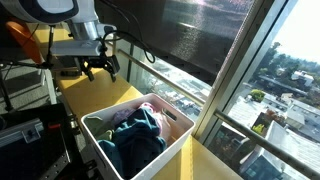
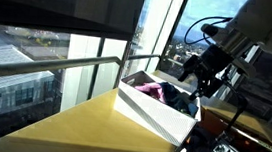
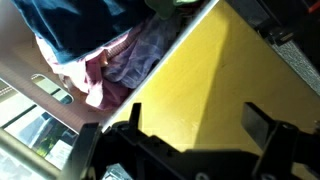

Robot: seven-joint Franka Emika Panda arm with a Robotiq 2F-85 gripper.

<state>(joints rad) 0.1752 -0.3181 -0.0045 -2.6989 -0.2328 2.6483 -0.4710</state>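
The gripper [image 1: 100, 68] hangs released and empty, jaws wide, at upper left over the table [image 1: 75, 95]. The bin [image 2: 153, 113] sits at centre right, its long side slanting down rightward, with clothes [image 2: 165, 92] heaped inside.

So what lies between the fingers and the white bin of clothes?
Nothing but bare yellow tabletop. The wrist view shows it running unbroken from the open fingers to the rim of the white bin.
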